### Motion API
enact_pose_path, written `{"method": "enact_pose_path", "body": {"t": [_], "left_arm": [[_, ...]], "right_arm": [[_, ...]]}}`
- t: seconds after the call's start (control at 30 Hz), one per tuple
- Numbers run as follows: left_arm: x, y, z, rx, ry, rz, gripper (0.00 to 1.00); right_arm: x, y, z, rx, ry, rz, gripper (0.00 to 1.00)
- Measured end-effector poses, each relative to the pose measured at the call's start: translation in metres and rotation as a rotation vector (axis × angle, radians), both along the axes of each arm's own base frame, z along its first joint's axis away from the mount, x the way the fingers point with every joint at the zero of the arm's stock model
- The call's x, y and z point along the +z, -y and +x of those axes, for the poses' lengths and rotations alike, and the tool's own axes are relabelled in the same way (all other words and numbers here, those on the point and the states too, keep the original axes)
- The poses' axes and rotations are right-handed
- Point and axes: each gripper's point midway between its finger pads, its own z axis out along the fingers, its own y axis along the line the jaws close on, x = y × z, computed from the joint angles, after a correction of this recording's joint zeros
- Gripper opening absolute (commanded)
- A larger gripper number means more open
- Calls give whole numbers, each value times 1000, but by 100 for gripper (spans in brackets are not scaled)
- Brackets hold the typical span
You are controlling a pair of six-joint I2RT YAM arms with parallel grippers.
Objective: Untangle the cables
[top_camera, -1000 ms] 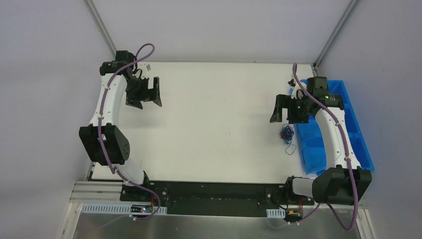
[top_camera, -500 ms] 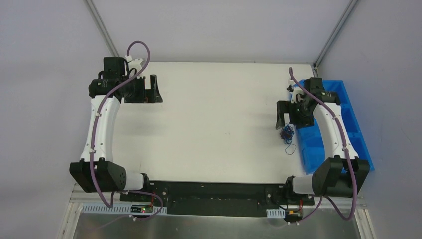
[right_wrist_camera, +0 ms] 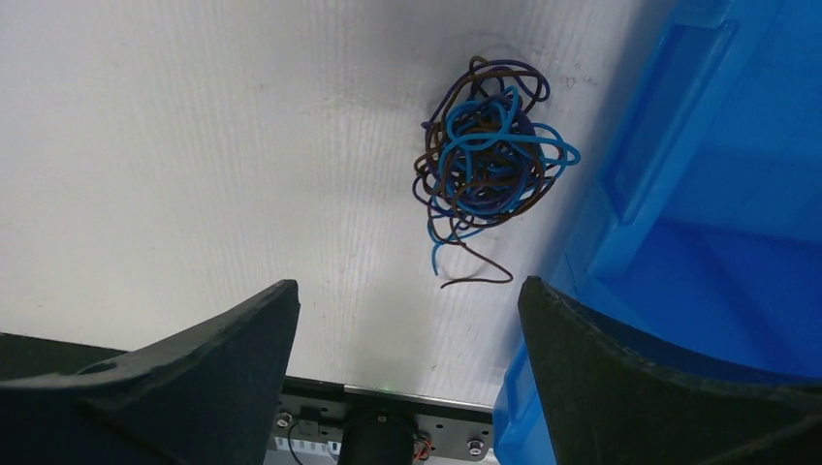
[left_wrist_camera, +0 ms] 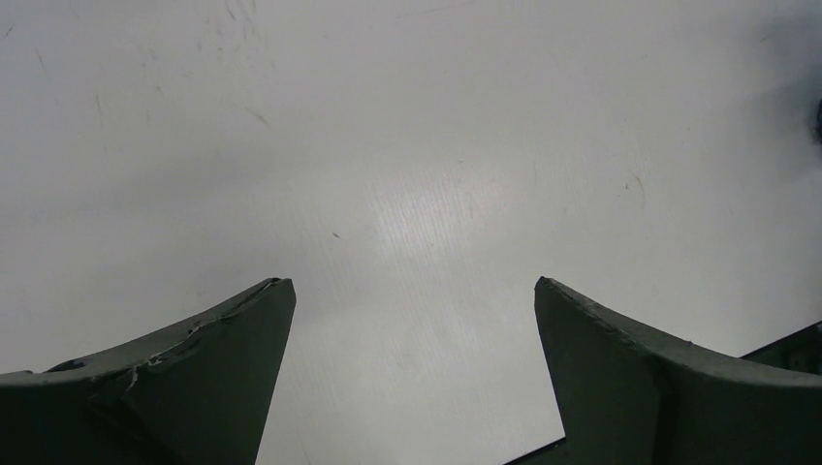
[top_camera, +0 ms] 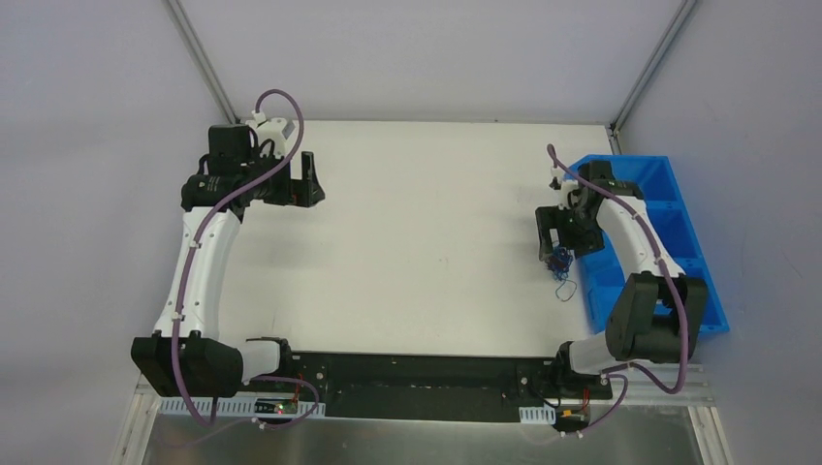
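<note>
The cables (top_camera: 559,260) are a small tangle of thin blue and dark wires lying on the white table next to the blue bin, with a loose loop trailing toward the near edge. In the right wrist view the cables (right_wrist_camera: 490,155) lie ahead of the fingers, with a blue and a dark end sticking out. My right gripper (top_camera: 554,238) is open and empty just above and behind the tangle; its jaws (right_wrist_camera: 407,284) stand wide apart. My left gripper (top_camera: 310,181) is open and empty at the far left; in the left wrist view it (left_wrist_camera: 414,281) is over bare table.
A blue compartment bin (top_camera: 679,223) stands along the table's right edge, its wall (right_wrist_camera: 717,194) close beside my right finger. Grey walls and metal frame posts surround the table. The arm bases and a black rail (top_camera: 417,373) line the near edge.
My right gripper has come down and toward the near edge, closing in on the cable tangle. My left arm has drawn its elbow back toward the near edge and its gripper shifted slightly at the far left.
</note>
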Motion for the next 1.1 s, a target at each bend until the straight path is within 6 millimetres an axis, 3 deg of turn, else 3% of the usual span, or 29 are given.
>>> {"method": "enact_pose_path", "body": {"t": [0.17,0.27,0.33,0.4,0.47,0.57,0.67,0.7,0.77,0.83,0.9,0.97,1.1], "left_arm": [[-9,-1,0,0,-11,8,100],[-22,-2,-1,-19,-24,27,100],[-29,-3,-3,-30,-31,40,100],[-35,-4,-4,-41,-38,52,100],[-36,-4,-4,-46,-37,58,100],[-33,-4,-1,-52,-19,60,100],[-32,1,2,-78,-3,44,100],[-31,3,3,-91,7,36,100],[-32,9,3,-122,18,17,100],[-37,16,1,-165,19,-1,100],[-45,25,-3,-210,10,-14,100],[-58,38,-12,-269,-12,-30,100],[-84,62,-31,-358,-73,-52,94]], "right_arm": [[-32,9,6,24,-17,-63,82],[-57,14,4,52,-61,-101,66],[-70,13,2,76,-102,-99,47],[-80,9,1,99,-135,-79,17],[-82,1,0,121,-158,-43,0],[-65,-27,11,161,-133,63,0],[-25,-77,36,241,-40,236,1],[-7,-100,43,285,-6,310,5],[30,-146,46,386,44,460,21],[64,-190,36,499,60,599,52],[80,-216,20,579,41,683,63],[75,-223,5,612,-20,708,64],[29,-203,7,509,-183,668,65]]}}
